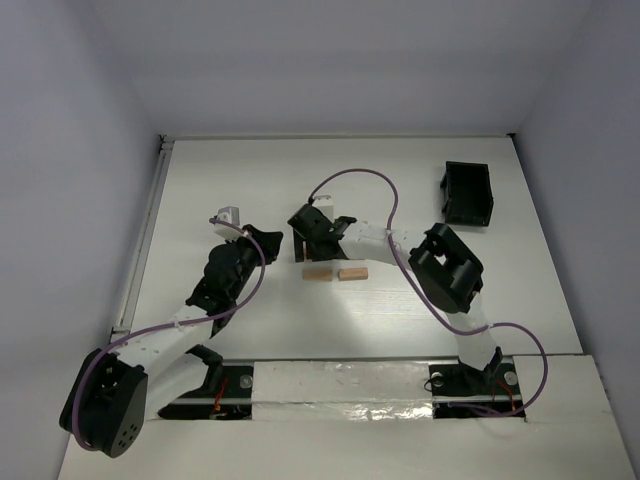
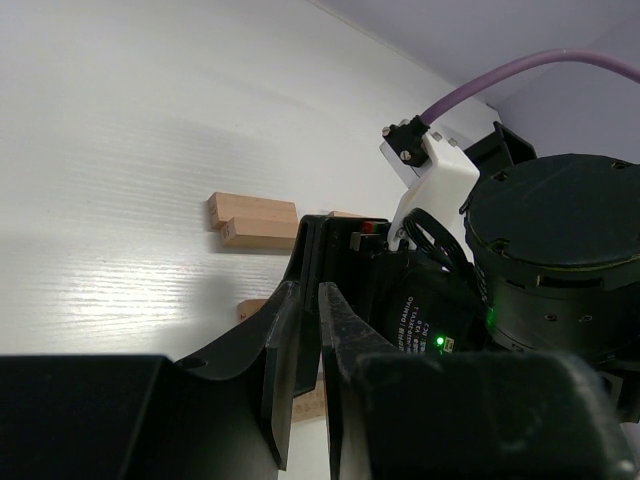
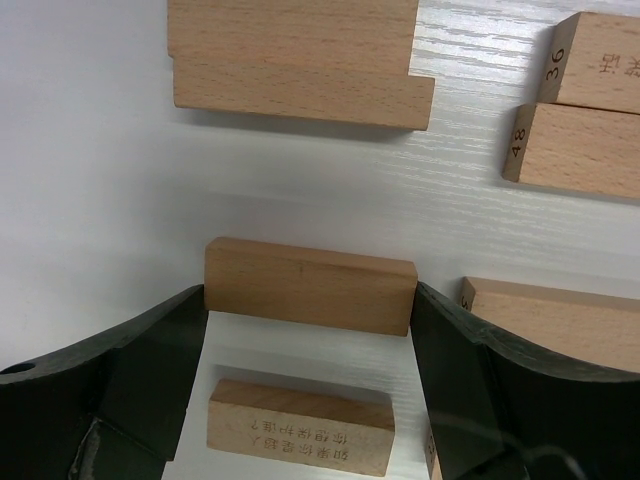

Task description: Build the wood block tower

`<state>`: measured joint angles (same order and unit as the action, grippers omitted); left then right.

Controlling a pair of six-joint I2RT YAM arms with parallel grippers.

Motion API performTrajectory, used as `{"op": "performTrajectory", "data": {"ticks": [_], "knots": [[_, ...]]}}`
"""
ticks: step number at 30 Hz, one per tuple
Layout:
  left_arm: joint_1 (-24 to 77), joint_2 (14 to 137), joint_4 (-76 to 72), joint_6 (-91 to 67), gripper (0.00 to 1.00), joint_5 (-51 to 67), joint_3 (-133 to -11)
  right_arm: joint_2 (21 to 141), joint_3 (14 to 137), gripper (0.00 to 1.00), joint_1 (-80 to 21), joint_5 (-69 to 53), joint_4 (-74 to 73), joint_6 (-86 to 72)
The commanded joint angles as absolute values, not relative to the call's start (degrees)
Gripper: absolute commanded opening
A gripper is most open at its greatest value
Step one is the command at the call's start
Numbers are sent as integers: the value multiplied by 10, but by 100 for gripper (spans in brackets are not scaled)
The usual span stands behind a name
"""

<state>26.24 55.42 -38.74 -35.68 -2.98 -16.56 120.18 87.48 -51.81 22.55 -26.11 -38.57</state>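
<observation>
My right gripper [image 3: 310, 300] is open around a light-tan wood block [image 3: 310, 284], with its fingers against the block's two ends. Another block [image 3: 300, 427] with printed characters lies just below it. Two blocks side by side [image 3: 295, 60] lie farther off, and more blocks [image 3: 585, 105] lie to the right. In the top view the right gripper [image 1: 312, 242] is at the table's middle, above two blocks [image 1: 335, 272]. My left gripper [image 2: 308, 292] is shut and empty, and it points at the right arm. It also shows in the top view [image 1: 272, 240], left of the blocks.
A small black plastic box [image 1: 468, 192] stands at the back right. The right arm's purple cable [image 1: 360, 180] loops over the middle. A pair of blocks [image 2: 255, 220] lies on the white table [image 1: 250, 170] in the left wrist view.
</observation>
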Motion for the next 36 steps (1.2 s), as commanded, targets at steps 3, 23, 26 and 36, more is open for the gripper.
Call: {"op": "performTrajectory", "data": {"ticks": [3,23,26,36], "knots": [[260,555,-419,-354,12,-22,-190,1208,883,85,-514,246,-250,-379],[260,526,-403,-351,12,-49,-185,1163,862,89,-514,243,-244,-382],[260,521,-403,-351,12,-52,-185,1154,859,93,-514,243,-244,-383],[260,506,-392,-349,12,-68,-183,1132,852,93,-514,246,-245,-383]]}}
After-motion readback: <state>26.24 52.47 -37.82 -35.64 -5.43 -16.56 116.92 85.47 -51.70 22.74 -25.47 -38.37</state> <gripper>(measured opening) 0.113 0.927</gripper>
